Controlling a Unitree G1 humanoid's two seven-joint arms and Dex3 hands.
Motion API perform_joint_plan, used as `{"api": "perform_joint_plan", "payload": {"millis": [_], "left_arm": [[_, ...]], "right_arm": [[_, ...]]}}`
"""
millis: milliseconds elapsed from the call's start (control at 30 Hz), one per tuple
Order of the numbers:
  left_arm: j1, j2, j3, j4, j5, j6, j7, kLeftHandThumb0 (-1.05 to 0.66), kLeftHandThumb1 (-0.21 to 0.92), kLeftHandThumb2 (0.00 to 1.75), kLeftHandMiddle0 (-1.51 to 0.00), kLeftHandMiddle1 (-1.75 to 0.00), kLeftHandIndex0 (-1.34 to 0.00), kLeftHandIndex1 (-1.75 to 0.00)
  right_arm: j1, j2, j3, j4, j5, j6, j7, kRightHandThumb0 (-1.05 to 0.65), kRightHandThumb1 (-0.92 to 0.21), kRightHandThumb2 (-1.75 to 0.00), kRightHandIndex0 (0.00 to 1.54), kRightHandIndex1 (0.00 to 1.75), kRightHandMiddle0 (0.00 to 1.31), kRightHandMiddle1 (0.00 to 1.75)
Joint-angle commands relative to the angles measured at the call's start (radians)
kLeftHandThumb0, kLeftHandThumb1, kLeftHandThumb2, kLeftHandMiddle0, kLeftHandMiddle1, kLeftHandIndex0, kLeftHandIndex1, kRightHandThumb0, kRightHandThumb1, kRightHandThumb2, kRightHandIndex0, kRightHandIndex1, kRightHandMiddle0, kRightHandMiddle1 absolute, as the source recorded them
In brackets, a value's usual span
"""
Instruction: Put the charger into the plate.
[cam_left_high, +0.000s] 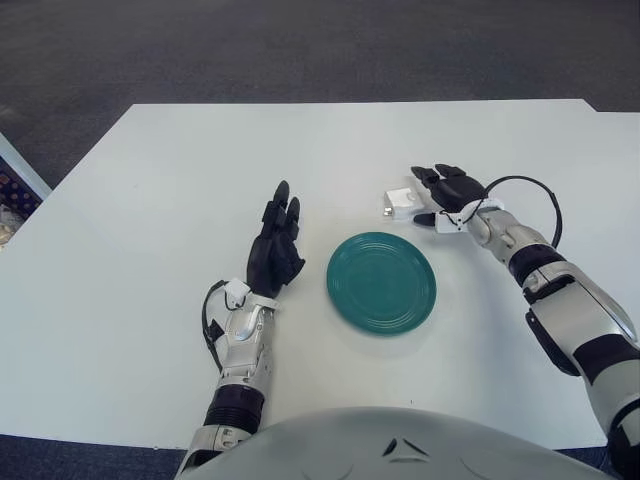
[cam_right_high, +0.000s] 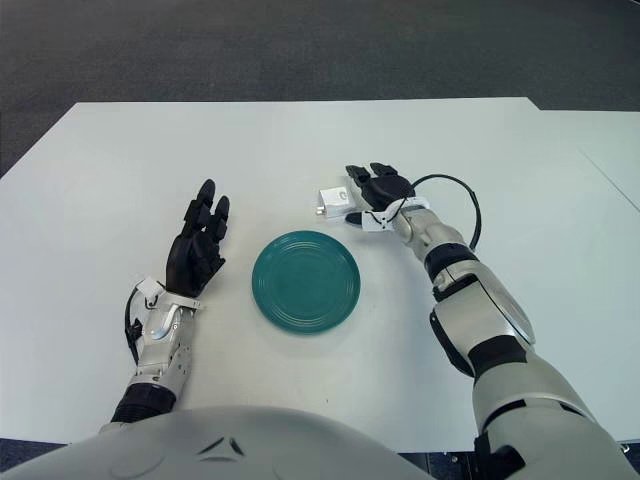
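The small white charger (cam_left_high: 399, 201) lies on the white table (cam_left_high: 150, 200), just beyond the upper right rim of the teal plate (cam_left_high: 381, 282). My right hand (cam_left_high: 428, 196) is right beside the charger on its right, fingers (cam_left_high: 424, 175) and thumb (cam_left_high: 424, 218) spread toward it without closing on it. I cannot tell whether any finger touches the charger. Nothing lies in the plate. My left hand (cam_left_high: 277, 240) shows to the left of the plate with its fingers straight and holds nothing.
A black cable (cam_left_high: 530, 190) loops off my right wrist above the table. The table's far edge (cam_left_high: 360, 103) borders dark carpet. A blue-edged object (cam_left_high: 12, 180) stands off the table's left side.
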Motion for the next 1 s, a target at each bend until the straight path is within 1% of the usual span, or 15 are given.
{"api": "perform_joint_plan", "payload": {"millis": [0,333,467,667,867,967], "left_arm": [[0.096,-0.077,-0.011,0.104,-0.019,-0.016,0.000,-0.99,0.92,0.86,0.00,0.00,-0.01,-0.05],[0.100,-0.094,-0.012,0.089,-0.057,0.025,-0.003,-1.00,0.92,0.85,0.00,0.00,-0.01,-0.06],[0.103,-0.103,-0.007,0.089,-0.078,0.027,-0.006,-1.00,0.92,0.85,0.00,0.00,-0.03,-0.08],[0.086,-0.106,-0.001,0.122,-0.092,0.003,-0.016,-1.01,0.92,0.85,-0.01,0.00,-0.04,-0.10],[0.070,-0.101,-0.010,0.139,-0.042,-0.044,0.003,-1.00,0.92,0.87,-0.01,0.00,-0.03,-0.12],[0.068,-0.098,-0.016,0.132,-0.026,-0.054,0.010,-1.01,0.92,0.87,-0.01,0.00,-0.03,-0.13]], "right_arm": [[-0.035,-0.011,0.022,0.018,-0.021,0.001,0.010,-0.93,-0.92,-0.68,0.07,0.01,0.01,0.12],[-0.044,-0.016,0.069,0.040,-0.052,-0.026,-0.004,-0.93,-0.92,-0.70,0.10,0.01,0.00,0.16],[-0.043,-0.019,0.089,0.045,-0.062,-0.038,-0.013,-0.94,-0.92,-0.72,0.12,0.01,0.00,0.16],[-0.035,-0.019,0.106,0.053,-0.072,-0.043,-0.028,-0.93,-0.92,-0.73,0.12,0.01,0.00,0.17],[-0.034,-0.011,0.126,0.052,-0.088,-0.033,-0.043,-0.91,-0.92,-0.73,0.12,0.01,0.00,0.20],[-0.055,-0.004,0.128,0.039,-0.085,-0.025,-0.029,-0.90,-0.92,-0.73,0.13,0.01,0.00,0.21]]}}
